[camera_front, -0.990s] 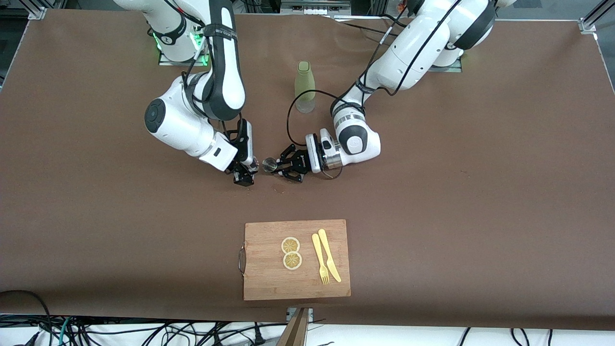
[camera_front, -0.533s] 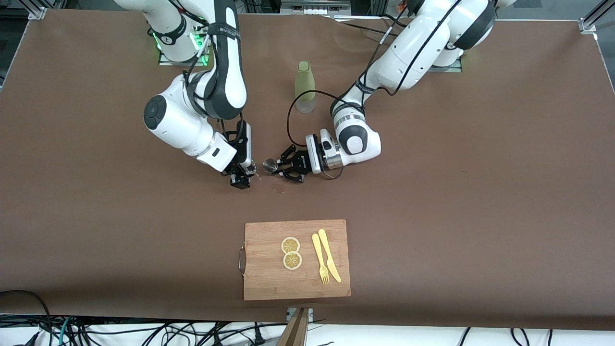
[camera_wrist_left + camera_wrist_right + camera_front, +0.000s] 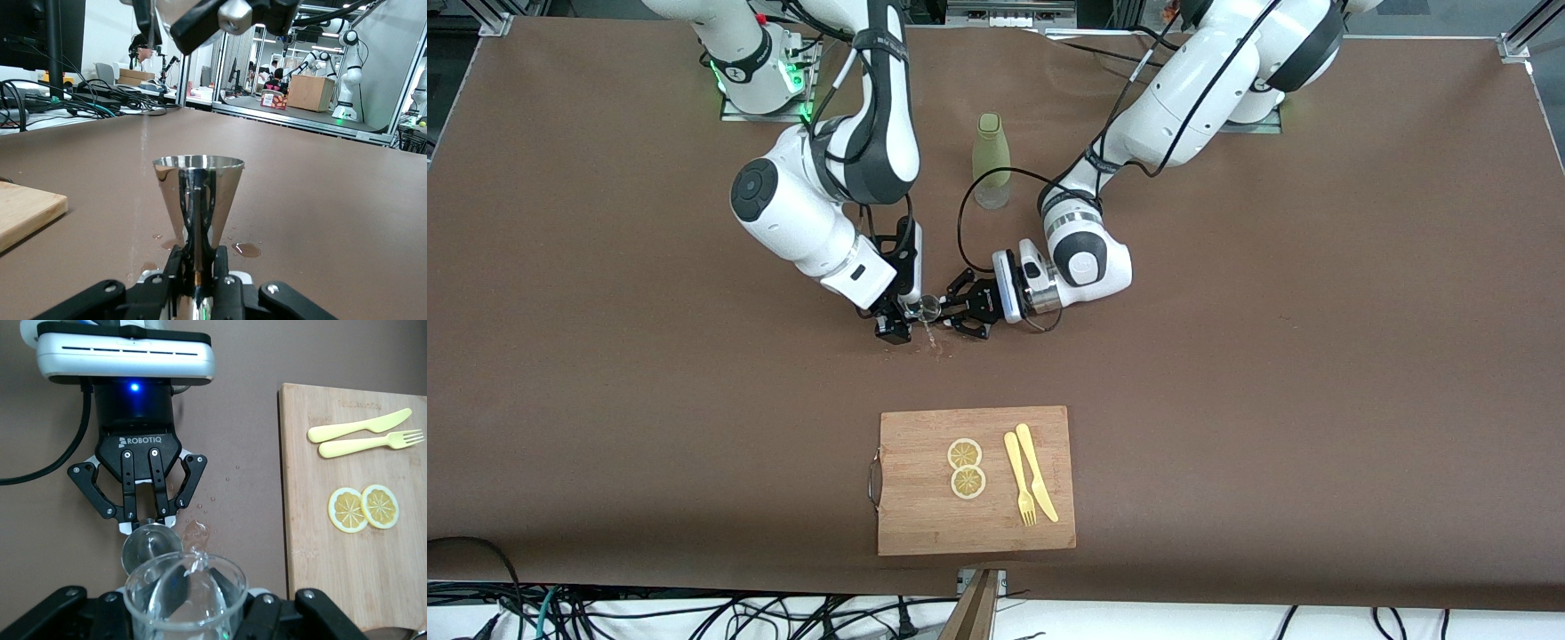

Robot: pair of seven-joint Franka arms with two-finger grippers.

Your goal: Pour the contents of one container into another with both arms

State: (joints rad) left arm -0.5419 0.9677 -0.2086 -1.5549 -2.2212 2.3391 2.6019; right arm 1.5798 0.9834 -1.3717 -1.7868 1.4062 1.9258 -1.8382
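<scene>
My left gripper (image 3: 947,313) is shut on the narrow waist of a steel cone-shaped jigger (image 3: 198,193), held upright low over the brown table. From the right wrist view, the jigger (image 3: 150,547) shows its open mouth. My right gripper (image 3: 898,322) is shut on a clear glass beaker (image 3: 185,593), tilted just above and beside the jigger. A thin stream of liquid (image 3: 142,150) falls beside the jigger's rim onto the table. Small puddles (image 3: 247,249) lie under the jigger.
A pale green bottle (image 3: 991,160) stands farther from the front camera than the grippers. Nearer the camera lies a wooden cutting board (image 3: 925,516) with two lemon slices (image 3: 966,468) and a yellow fork and knife (image 3: 1030,476). A wet patch (image 3: 941,348) marks the table.
My right arm has moved slightly toward the left gripper, bringing the beaker closer to the jigger. The left arm and jigger have stayed still.
</scene>
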